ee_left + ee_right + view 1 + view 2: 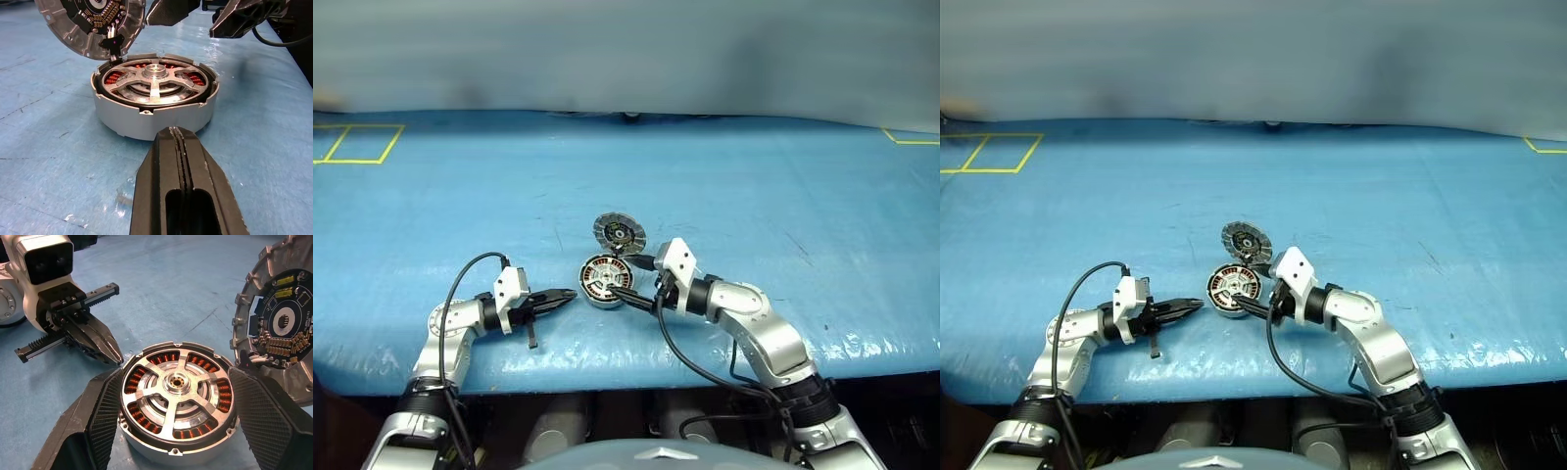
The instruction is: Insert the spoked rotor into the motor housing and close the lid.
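Right wrist view: the spoked rotor sits seated inside the motor housing, the right gripper spread wide around it, not clamping. Beyond the housing, the lid leans tilted; left gripper shut, empty, just beside.

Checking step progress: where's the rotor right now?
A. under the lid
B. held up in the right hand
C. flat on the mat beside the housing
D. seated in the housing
D: the rotor sits in the housing, its silver spokes level with the rim and copper windings showing between them; the right hand stands open on either side, and the lid leans alongside, not yet on.
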You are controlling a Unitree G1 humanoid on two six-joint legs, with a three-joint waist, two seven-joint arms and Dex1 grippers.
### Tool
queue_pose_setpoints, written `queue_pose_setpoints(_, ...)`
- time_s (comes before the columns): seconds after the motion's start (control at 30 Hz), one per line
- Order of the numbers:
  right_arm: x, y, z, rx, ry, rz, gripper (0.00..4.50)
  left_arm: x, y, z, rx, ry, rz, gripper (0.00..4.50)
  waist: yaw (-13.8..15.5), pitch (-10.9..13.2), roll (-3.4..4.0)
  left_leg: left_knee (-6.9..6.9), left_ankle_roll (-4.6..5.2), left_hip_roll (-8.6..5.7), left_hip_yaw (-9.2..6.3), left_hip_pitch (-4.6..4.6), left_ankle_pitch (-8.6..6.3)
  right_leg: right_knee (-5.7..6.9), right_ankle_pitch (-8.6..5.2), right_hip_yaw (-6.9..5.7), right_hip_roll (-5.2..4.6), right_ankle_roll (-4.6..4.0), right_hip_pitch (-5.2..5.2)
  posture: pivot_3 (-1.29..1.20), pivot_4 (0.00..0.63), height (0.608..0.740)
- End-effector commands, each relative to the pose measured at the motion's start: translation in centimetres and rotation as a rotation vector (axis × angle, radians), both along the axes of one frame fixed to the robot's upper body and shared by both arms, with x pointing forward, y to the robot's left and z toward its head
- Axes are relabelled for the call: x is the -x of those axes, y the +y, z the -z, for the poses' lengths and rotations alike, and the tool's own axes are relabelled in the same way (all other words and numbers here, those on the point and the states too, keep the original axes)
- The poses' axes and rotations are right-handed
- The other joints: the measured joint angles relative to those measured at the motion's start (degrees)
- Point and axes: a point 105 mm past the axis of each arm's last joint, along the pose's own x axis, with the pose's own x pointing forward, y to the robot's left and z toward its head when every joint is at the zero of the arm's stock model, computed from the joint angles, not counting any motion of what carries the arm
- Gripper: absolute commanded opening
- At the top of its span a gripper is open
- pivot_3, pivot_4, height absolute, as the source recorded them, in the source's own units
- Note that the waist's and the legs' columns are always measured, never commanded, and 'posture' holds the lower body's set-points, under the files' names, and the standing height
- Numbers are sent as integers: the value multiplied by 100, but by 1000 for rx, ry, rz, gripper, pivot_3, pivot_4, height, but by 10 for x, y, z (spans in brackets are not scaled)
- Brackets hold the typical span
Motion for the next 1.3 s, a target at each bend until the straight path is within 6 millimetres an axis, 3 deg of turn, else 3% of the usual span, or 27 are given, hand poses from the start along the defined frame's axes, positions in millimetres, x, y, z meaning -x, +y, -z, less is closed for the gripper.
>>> queue_pose_setpoints(0.03, -1, 4, -11, -37, -40, -4, 3202, -5, 1, -7, 18, -35, -16, 0, 0, 0, 0, 0, 0, 0, 0, 0, 0, 0, 0, 0, 0, 0, 0, 0, 150, 740)
queue_pose_setpoints(0.07, -2, 4, -10, -37, -32, 4, 3036, -5, 1, -7, 25, -37, -22, 0, 0, 0, 0, 0, 0, 0, 0, 0, 0, 0, 0, 0, 0, 0, 0, 0, 150, 740)
queue_pose_setpoints(0.37, -10, 5, 9, -44, 36, 70, 11, -6, -1, -8, 44, -32, -37, 0, -2, 0, 1, 0, 0, 0, 0, 1, 0, 0, 4, 0, 0, -6, 0, 0, 150, 740)
queue_pose_setpoints(0.53, -9, 12, 11, -52, 47, 61, 11, -6, -1, -5, 35, -25, -40, 0, -3, 0, 1, 0, -1, 0, 0, 2, 0, 1, 4, 0, 1, -6, 0, 0, 150, 740)
queue_pose_setpoints(0.6, -8, 13, 22, 18, 49, 60, 11, -7, -1, -5, 33, -27, -42, 0, -6, -1, 1, 0, -1, 0, 0, 2, 0, 2, 4, 0, 1, -6, 0, 0, 150, 740)
queue_pose_setpoints(0.83, -12, 9, 26, 77, 30, 117, 11, -9, 0, -6, 24, -32, -48, 0, -12, -5, 3, 0, -6, 0, 0, 11, 3, 6, 3, 0, 3, -9, 4, 0, 150, 740)
queue_pose_setpoints(0.93, -11, 9, 17, 55, 0, 108, 11, -10, 0, -7, 24, -35, -48, 0, -8, -5, 3, 2, -9, 0, 0, 12, 6, 6, 3, 0, 3, -11, 6, 0, 150, 740)
queue_pose_setpoints(1.07, -4, 12, -10, -64, -50, 86, 11, -12, -1, -10, 33, -39, -49, 0, -4, -5, 3, 2, -8, 0, 0, 8, 6, 5, 6, 0, 4, -9, 3, 0, 150, 740)
queue_pose_setpoints(1.17, 4, 2, -22, -87, -73, 94, 11, -12, 0, -10, 32, -41, -51, 0, -2, -5, 3, -1, -7, 0, 0, 5, 5, 4, 17, 0, 3, 10, 0, 0, 150, 740)
queue_pose_setpoints(1.3, 7, -21, -19, -9, -78, 172, 922, -13, 1, -10, 33, -39, -56, 0, 5, -5, 3, -2, -4, -1, -1, 4, 2, -2, 18, -1, 2, 12, 2, 0, 150, 740)
